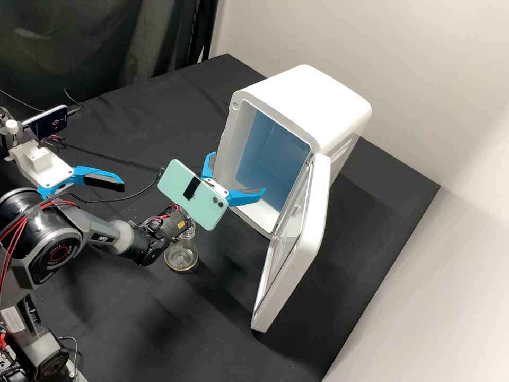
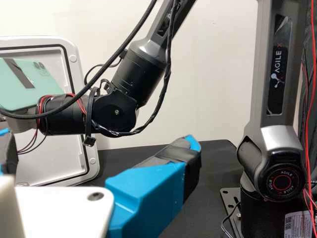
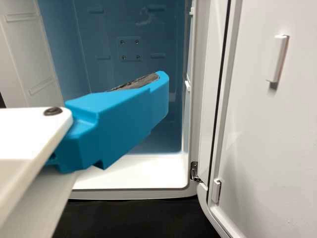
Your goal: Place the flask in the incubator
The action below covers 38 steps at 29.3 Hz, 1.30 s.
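Glass flask (image 1: pixel 181 258) apart from right pincer (image 1: pixel 236 178)

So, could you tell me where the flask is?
High view: the flask sits on the bench beneath the right arm, just left of the incubator's open door.

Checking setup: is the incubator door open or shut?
Open: the door stands swung away from the incubator, baring its blue interior.
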Each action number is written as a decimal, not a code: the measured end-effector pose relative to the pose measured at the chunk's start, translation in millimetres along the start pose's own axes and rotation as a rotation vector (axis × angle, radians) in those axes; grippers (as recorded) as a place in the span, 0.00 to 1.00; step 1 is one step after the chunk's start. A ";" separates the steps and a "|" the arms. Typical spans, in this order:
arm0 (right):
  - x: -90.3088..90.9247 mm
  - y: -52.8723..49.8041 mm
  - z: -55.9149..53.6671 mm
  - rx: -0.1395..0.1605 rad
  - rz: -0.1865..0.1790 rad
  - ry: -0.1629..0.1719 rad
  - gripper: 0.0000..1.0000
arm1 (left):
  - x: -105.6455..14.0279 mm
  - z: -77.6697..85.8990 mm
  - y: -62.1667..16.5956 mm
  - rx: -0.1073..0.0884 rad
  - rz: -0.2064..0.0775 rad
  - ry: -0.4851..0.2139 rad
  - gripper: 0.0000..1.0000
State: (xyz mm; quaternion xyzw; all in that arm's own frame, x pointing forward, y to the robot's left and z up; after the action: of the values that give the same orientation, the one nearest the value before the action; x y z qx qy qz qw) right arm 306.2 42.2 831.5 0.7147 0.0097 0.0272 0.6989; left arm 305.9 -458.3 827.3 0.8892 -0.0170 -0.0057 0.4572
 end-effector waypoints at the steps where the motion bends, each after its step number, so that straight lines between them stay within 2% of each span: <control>1: 0.0 0.0 0.0 0.000 0.000 0.000 1.00 | 0.0 0.0 0.0 0.000 0.000 0.000 1.00; 12: 0.0 0.0 0.0 0.000 0.000 0.000 1.00 | -0.7 -0.1 -0.7 0.000 -0.001 0.000 1.00; 17: 0.0 0.0 0.0 0.000 0.000 0.000 1.00 | -11.0 -1.0 -11.7 -0.001 -0.032 0.002 1.00; 21: 0.0 0.0 0.0 0.000 0.000 0.000 1.00 | -29.8 -2.8 -24.1 0.008 -0.066 -0.005 1.00; 22: 0.0 0.0 0.0 0.000 0.000 0.000 1.00 | -33.1 -3.6 -24.8 0.012 -0.064 -0.009 1.00; 23: 0.0 0.0 0.0 0.000 0.000 0.000 1.00 | -38.4 -4.9 -28.2 0.013 -0.074 -0.010 1.00; 26: 0.0 0.0 0.0 0.000 0.000 0.000 1.00 | -53.1 -10.6 -33.1 0.000 -0.072 -0.006 1.00; 31: 0.0 0.0 0.0 0.000 0.000 0.000 1.00 | -76.3 -21.2 -41.1 -0.025 -0.086 0.008 1.00; 32: 0.0 0.0 0.0 0.000 0.000 0.000 1.00 | -80.4 -24.1 -41.6 -0.035 -0.090 0.017 1.00; 36: 0.0 0.0 0.0 0.000 0.000 0.000 1.00 | -99.4 -34.7 -46.4 -0.045 -0.123 0.048 1.00; 38: 0.0 0.0 0.0 0.000 0.000 0.000 1.00 | -108.1 -39.6 -50.8 -0.047 -0.150 0.068 1.00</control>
State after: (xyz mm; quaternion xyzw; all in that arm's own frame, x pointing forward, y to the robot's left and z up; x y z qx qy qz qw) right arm 306.2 42.2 831.5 0.7147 0.0097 0.0272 0.6989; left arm 200.2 -392.8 808.4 0.8766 0.0654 -0.0101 0.4767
